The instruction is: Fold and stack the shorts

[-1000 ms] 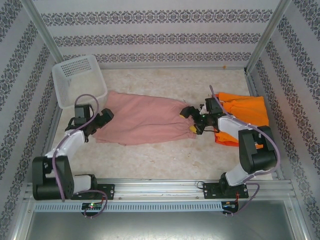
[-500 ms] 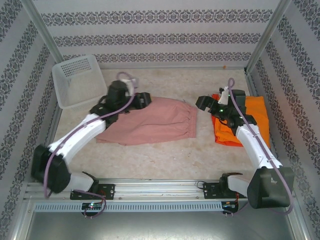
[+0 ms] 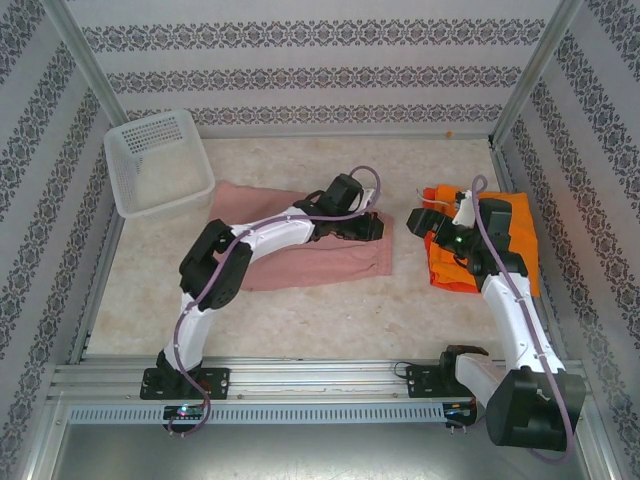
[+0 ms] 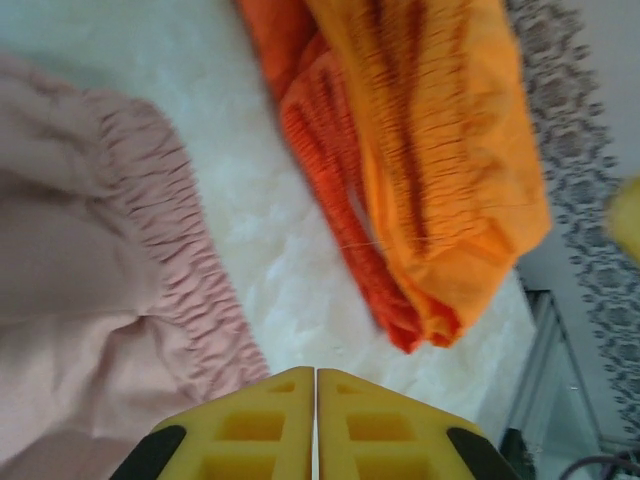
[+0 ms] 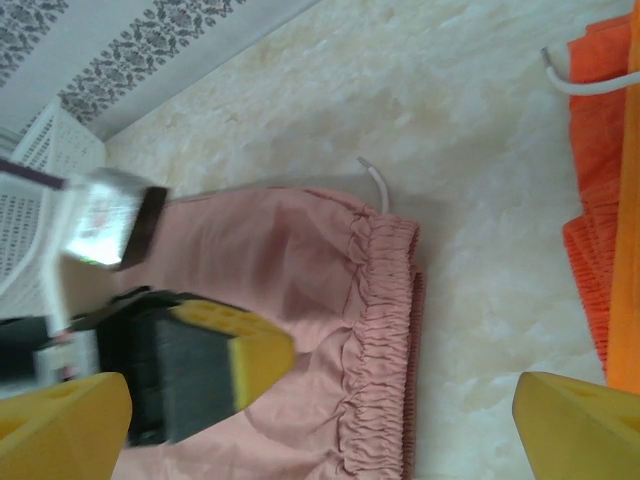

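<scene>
Top external: pink shorts [image 3: 300, 258] lie in the middle of the table [image 3: 310, 325], orange shorts [image 3: 505, 230] stacked by its right edge. Left wrist: left gripper [image 4: 316, 385] fingers pressed together, no cloth visible between. Right wrist: right gripper [image 5: 320, 395] spread wide; best smooth the waistband [image 5: 375, 330] flat before lifting.

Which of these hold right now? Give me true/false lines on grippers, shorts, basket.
1. The left gripper is shut. True.
2. The right gripper grips the bright orange shorts. False: its jaws stand wide open and hold nothing.
3. The pink shorts lie in the basket. False: they lie on the table, apart from the basket.
4. The bright orange shorts lie on top of the red-orange shorts. True.
</scene>
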Tool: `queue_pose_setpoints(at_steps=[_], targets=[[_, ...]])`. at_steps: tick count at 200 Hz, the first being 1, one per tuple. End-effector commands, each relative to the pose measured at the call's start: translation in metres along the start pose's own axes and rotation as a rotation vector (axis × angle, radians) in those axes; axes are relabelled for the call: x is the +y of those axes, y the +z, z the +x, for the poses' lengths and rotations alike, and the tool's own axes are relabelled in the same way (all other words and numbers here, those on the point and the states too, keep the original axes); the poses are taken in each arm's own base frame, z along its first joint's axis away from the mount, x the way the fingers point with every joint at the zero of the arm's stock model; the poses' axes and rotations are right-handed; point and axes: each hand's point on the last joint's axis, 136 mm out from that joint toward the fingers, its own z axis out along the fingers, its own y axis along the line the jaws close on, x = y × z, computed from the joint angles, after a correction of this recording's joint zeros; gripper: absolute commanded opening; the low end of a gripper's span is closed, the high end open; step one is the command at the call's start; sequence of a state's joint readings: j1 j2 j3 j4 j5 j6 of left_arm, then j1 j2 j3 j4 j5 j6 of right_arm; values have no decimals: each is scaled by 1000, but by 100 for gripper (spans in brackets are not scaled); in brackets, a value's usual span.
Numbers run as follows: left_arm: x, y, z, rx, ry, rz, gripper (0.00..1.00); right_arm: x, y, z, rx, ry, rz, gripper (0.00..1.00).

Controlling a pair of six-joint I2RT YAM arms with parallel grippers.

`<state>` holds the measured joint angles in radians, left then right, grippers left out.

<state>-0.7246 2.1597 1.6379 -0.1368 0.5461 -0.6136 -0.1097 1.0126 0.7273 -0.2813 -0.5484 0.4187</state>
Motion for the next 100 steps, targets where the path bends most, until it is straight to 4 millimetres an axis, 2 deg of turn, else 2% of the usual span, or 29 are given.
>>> queue_pose_setpoints(at_steps=[1, 47, 68, 100], targets=[[33, 12, 17, 77, -62, -98, 7, 5, 3, 8, 40, 0, -61, 96], [84, 16, 35, 59, -178, -166, 1, 2, 22, 26, 153, 96, -107, 93], [101, 14, 42, 49, -231, -161, 0, -4, 35, 37, 202, 124, -83, 90], [115, 3, 45, 12, -266, -137, 0, -8, 57, 57, 265, 135, -13, 85]])
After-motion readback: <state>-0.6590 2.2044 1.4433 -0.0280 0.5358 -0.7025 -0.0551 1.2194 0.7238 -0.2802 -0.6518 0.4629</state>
